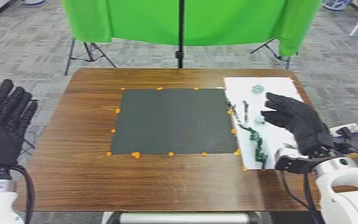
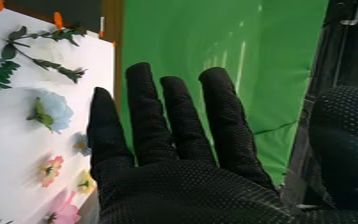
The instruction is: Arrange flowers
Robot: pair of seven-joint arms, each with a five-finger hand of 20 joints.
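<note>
In the head view my left hand (image 1: pixel 5 125) is raised at the left edge of the table, fingers straight. My right hand (image 1: pixel 293 120) hangs over the white sheet (image 1: pixel 243 87) at the table's right, its fingers relaxed and holding nothing. On that sheet lie a pale blue-green flower (image 1: pixel 258 89) beyond the hand and dark green sprigs (image 1: pixel 254 137) beside it. The right wrist view has my right hand (image 2: pixel 193 187) with straight fingers, near a light blue flower (image 2: pixel 55 111), a pink flower (image 2: pixel 64 210), a pink-red flower (image 2: pixel 51 171), a yellow flower (image 2: pixel 87 183) and a leafy stem (image 2: pixel 58 68).
A dark grey square mat (image 1: pixel 171 120) lies mid-table with orange clips (image 1: pixel 136 155) along its edges. Brown wood (image 1: pixel 158 185) shows in front of it. Behind the table hangs a green cloth (image 1: pixel 238 22) on stands.
</note>
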